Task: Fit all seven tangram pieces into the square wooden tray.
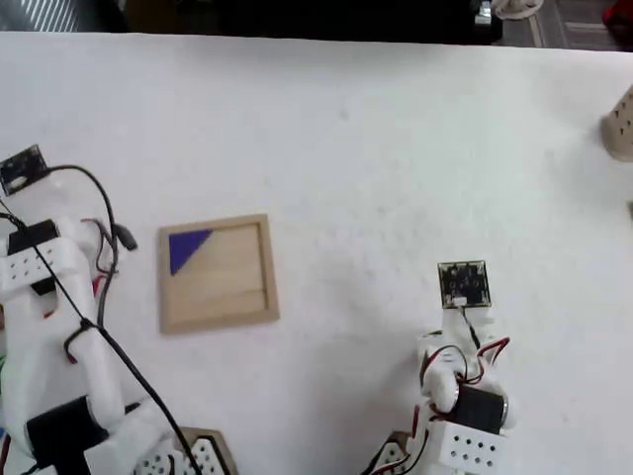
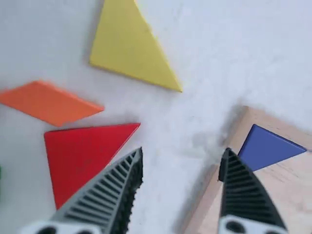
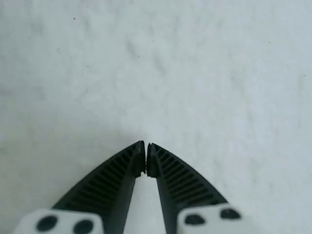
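Note:
The square wooden tray lies left of centre on the white table, with a blue triangle in its far left corner. My left gripper hangs open over the bare table just outside the tray's rim, with nothing between its fingers. The blue triangle lies inside that rim. On the table beyond the fingertips lie a red triangle, an orange parallelogram and a yellow triangle. My right gripper is shut and empty above the bare table.
The left arm with its cables stands left of the tray, and the right arm is at the front right. A perforated beige object sits at the right edge. A sliver of green shows beside the red triangle.

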You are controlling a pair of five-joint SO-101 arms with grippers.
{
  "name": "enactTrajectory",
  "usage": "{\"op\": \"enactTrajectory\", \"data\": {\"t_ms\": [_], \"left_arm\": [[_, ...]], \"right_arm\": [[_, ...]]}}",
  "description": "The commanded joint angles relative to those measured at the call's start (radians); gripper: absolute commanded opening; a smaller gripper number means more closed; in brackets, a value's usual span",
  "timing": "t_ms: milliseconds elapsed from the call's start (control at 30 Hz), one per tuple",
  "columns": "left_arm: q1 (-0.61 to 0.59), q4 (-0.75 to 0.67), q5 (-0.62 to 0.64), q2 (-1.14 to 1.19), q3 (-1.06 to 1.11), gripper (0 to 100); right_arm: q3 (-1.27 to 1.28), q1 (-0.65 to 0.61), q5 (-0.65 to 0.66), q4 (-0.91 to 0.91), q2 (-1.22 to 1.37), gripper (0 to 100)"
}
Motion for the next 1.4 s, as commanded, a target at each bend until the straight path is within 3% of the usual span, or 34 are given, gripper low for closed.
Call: {"op": "enactTrajectory", "data": {"t_ms": [0,633,900,1167,1367], "left_arm": [[-0.013,0.003,0.023,-0.004,-0.051,25],[-0.021,-0.068,0.023,-0.01,-0.009,24],[-0.154,-0.064,0.023,-0.01,-0.032,24],[-0.265,0.084,0.018,-0.004,-0.13,24],[-0.4,0.097,-0.199,-0.002,-0.126,24]], "right_arm": [[0.006,0.004,0.008,0.005,-0.012,1.9],[0.006,0.004,0.008,0.005,-0.012,1.9],[0.006,0.002,0.008,0.005,-0.012,1.9],[0.006,0.004,0.008,0.005,-0.012,1.9],[0.006,-0.005,0.009,0.005,-0.012,1.8]]}}
